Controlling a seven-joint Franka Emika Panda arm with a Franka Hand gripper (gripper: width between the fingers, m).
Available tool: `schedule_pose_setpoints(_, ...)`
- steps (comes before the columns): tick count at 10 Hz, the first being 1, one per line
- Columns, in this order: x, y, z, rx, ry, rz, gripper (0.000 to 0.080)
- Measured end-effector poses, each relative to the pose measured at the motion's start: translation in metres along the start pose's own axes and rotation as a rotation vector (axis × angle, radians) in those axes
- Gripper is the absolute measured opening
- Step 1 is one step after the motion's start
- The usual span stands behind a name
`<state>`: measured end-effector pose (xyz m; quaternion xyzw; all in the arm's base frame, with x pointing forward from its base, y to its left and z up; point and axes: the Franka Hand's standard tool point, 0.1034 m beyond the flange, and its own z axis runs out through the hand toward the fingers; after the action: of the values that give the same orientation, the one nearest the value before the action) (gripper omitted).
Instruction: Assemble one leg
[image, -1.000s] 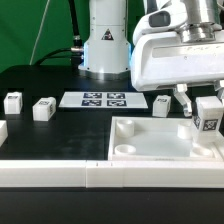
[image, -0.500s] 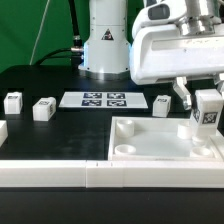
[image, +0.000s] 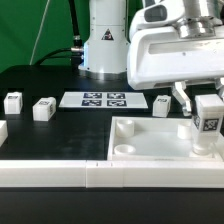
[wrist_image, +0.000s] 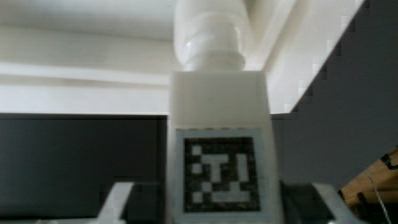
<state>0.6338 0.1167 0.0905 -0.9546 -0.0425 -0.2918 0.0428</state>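
Several loose legs (image: 43, 109) flank marker board (image: 106, 99); claw (image: 204, 110) grasping leg (image: 207, 127) over square panel (image: 155, 148).

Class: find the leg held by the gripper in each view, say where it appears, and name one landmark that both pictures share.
Exterior view: the leg is held upright in the gripper at the exterior view's right edge, at the flat white piece's right end.
Wrist view: the leg fills the lower middle of the picture, between the fingers.
Shared landmark: the black-and-white tag on the leg's side.
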Motion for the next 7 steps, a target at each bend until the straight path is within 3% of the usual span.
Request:
schedule_pose_setpoints(3, -0.008, -0.003, 0.002, -0.005, 0.017, -0.007, 0.0291)
schedule_pose_setpoints(7, -0.030, -0.006, 0.000, -0.017, 0.030, -0.019, 0.0291)
